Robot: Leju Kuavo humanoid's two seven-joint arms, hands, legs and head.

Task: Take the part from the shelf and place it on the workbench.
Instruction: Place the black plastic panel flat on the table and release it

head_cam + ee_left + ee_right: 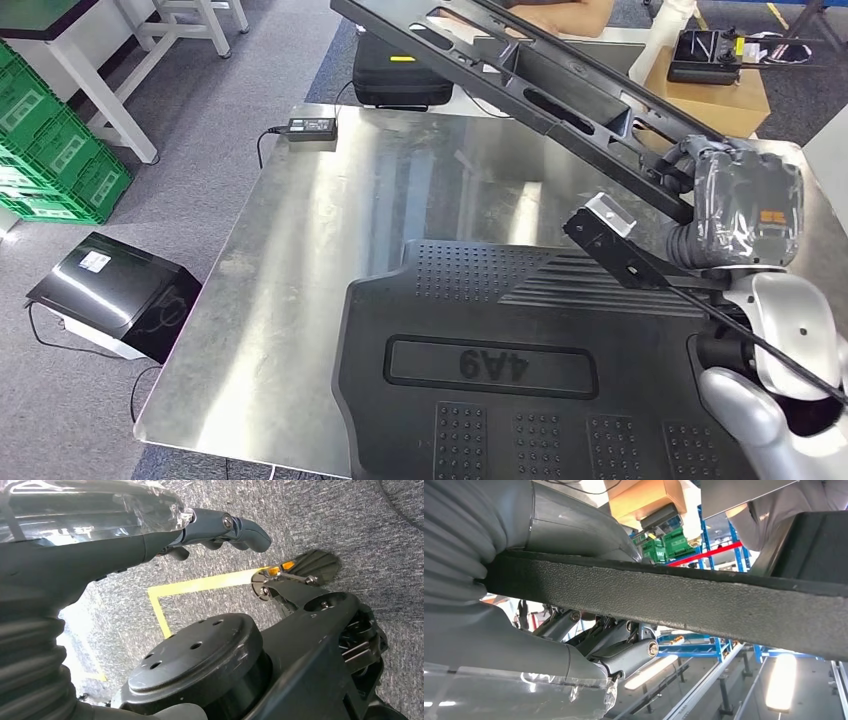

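Observation:
A long black plastic frame part (520, 70) slants over the far right of the shiny metal workbench (330, 230), raised off the surface. My right hand (745, 205), wrapped in clear film, grips its near end. In the right wrist view the part's textured edge (704, 597) runs across the picture, with the thumb on one side and the dark fingers (624, 650) on the other. My left hand (150, 535) hangs over grey carpet, its fingers (235, 527) loosely bent and holding nothing.
A large black moulded panel (520, 360) marked 9A4 covers the bench's near right part. A power adapter (310, 125) lies at the far left corner. On the floor are a black box (115, 295) and green crates (50, 140). A cardboard box (715, 90) stands behind.

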